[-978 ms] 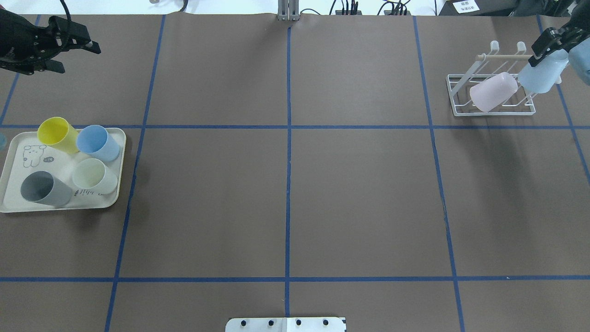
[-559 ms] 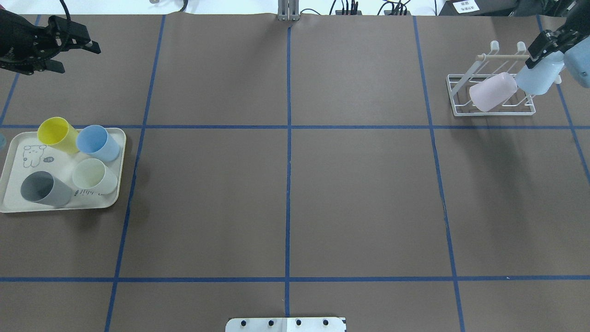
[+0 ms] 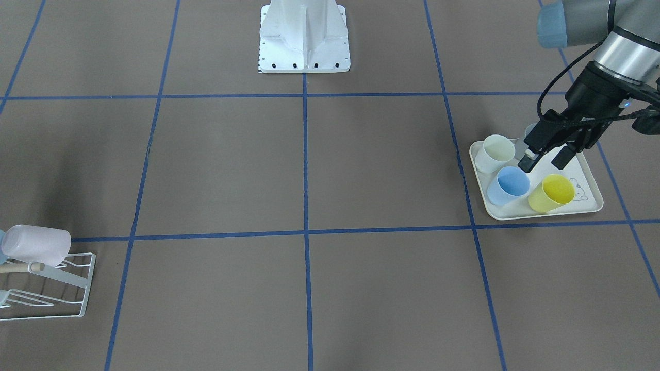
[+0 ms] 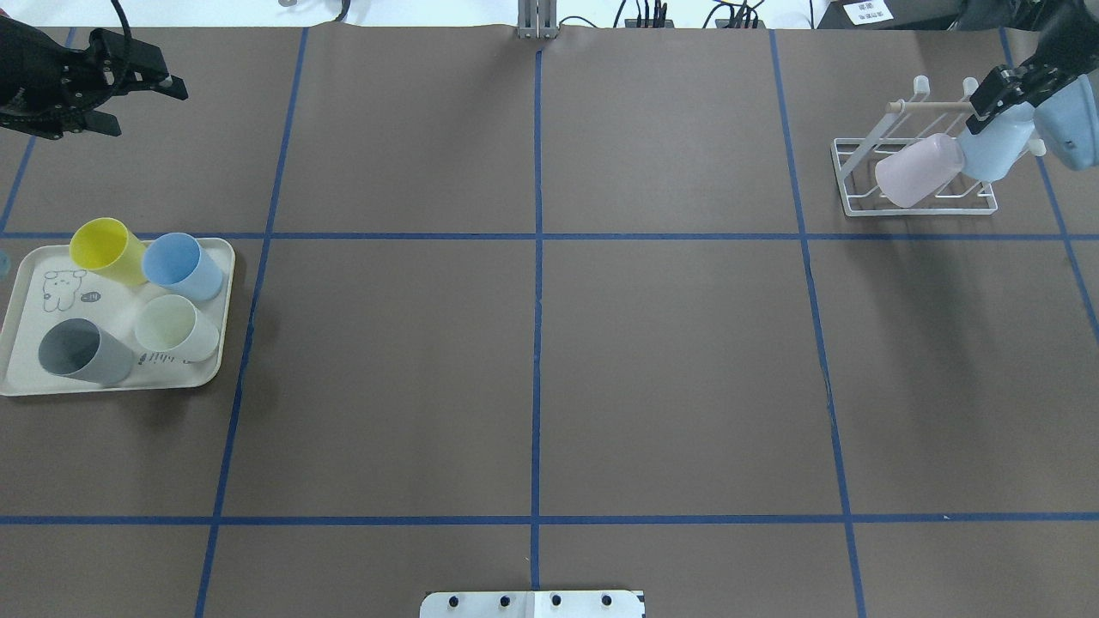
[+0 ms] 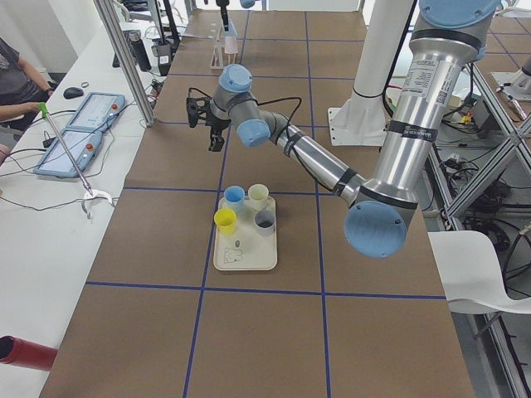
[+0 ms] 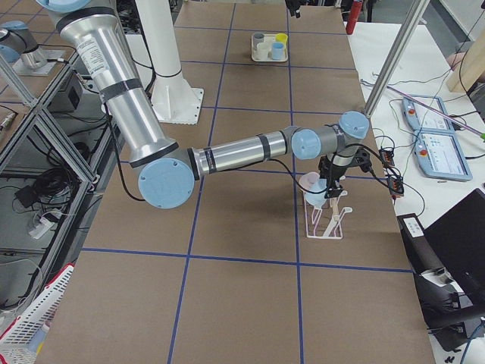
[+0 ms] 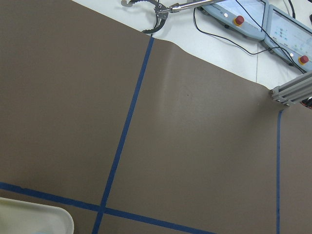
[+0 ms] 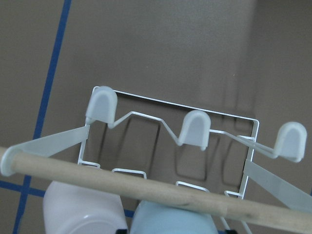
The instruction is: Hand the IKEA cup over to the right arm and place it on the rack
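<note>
Shifts held cup (image 4: 996, 154) leftward, deeper over rack (image 4: 846, 184), just beside pink cup (image 4: 917, 170), tilted alike to catch a prong. Keeps right gripper (image 4: 992, 103) clamped on it until seated. Leaves left gripper (image 3: 544, 162) spread, idle, apart from tray (image 4: 17, 378).

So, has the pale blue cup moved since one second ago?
Yes. The pale blue cup shifted left along the rack, toward the pink cup.

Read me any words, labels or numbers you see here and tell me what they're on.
Tray: small dark marks by the drawing, too blurred to read.
White label beyond the table: print too small to read.
No text reads clearly anywhere.
</note>
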Robot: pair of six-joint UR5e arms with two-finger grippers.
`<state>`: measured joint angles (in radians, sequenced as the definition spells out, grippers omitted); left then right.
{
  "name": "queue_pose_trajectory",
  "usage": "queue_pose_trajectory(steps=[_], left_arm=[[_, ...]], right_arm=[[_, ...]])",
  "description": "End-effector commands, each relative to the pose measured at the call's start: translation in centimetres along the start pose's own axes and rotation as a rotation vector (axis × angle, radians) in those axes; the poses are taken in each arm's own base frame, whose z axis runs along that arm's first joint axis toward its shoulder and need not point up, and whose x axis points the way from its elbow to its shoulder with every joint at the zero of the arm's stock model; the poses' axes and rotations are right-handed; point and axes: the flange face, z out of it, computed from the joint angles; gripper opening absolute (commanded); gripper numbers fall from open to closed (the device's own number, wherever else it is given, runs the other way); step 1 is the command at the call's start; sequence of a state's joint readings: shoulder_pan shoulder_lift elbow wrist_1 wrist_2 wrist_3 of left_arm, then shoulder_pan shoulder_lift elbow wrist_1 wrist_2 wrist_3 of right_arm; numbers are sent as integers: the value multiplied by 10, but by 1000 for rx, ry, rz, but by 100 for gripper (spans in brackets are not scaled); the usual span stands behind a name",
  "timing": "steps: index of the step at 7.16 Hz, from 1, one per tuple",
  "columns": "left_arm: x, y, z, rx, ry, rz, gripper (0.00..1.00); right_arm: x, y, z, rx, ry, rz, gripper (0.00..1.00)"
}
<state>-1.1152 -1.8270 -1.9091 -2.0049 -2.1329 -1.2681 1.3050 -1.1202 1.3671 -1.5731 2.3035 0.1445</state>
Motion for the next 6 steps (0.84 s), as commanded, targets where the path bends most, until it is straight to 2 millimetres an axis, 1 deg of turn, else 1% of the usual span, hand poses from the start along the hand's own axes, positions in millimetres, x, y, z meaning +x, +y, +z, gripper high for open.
queue_pose_trajectory(steps=[1,2,3,5,6], left_arm=[[0,0,0,-1,1,0,100],[0,0,0,1,0,0,100],[0,0,0,1,0,0,100],[1,0,-1,0,2,1,100],[-2,-1,-2,3,-2,7,100]], right_arm=[[-12,-4,6,-4,-4,10,91],[-15,-7,3,0,-7,12,99],[-15,-7,3,0,-7,12,99],[-27,-17,-7,16,-16,-1,99],[-28,-17,-10,20,-18,-1,99]])
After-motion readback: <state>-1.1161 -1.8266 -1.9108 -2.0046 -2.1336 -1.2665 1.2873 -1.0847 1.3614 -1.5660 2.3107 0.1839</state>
